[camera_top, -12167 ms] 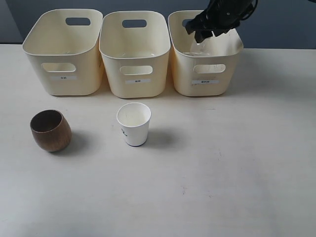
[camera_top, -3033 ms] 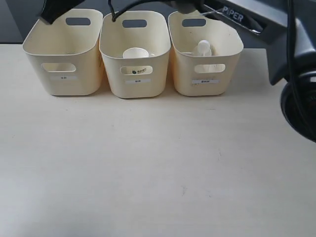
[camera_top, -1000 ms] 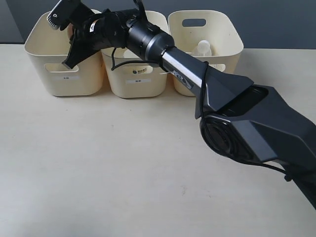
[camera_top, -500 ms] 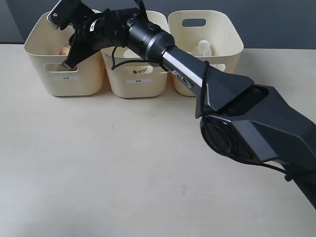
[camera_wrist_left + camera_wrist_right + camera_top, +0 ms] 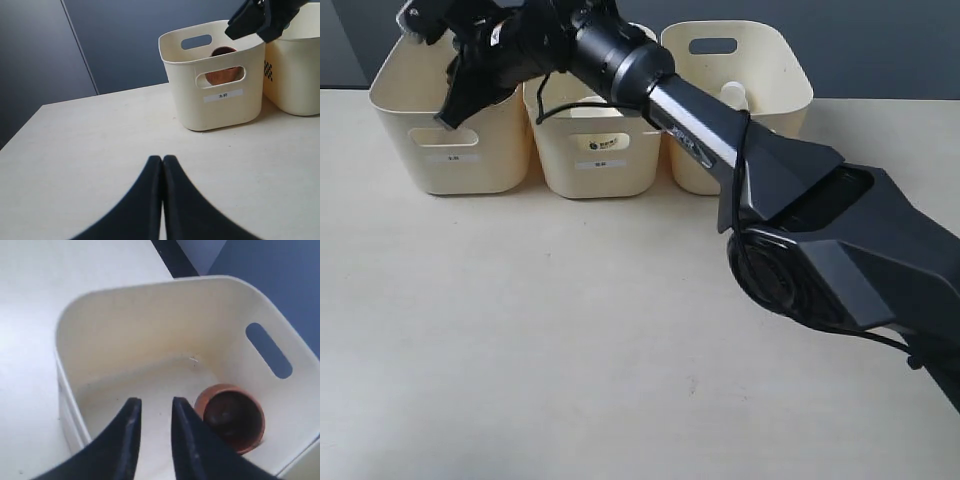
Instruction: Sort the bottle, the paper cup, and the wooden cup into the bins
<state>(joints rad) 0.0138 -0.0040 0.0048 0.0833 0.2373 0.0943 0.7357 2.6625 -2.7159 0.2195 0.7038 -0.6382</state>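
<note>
With the wooden cup [image 5: 230,417] lying free in the bin [image 5: 410,110] at the worktop's far left corner, sorting looks finished; the right gripper [image 5: 152,437], fingers slightly apart and empty, should withdraw, while the left gripper [image 5: 162,172] rests closed.

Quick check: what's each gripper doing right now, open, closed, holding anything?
Left gripper: closed, holding nothing, low over the table.
Right gripper: fingers slightly apart, empty, above the bin that holds the wooden cup.

The big black arm [image 5: 720,130] hides part of the middle bin [image 5: 595,150] and part of the bottle [image 5: 734,95] (only its white cap peeks out). Only one of the tiny bin labels can be read.
</note>
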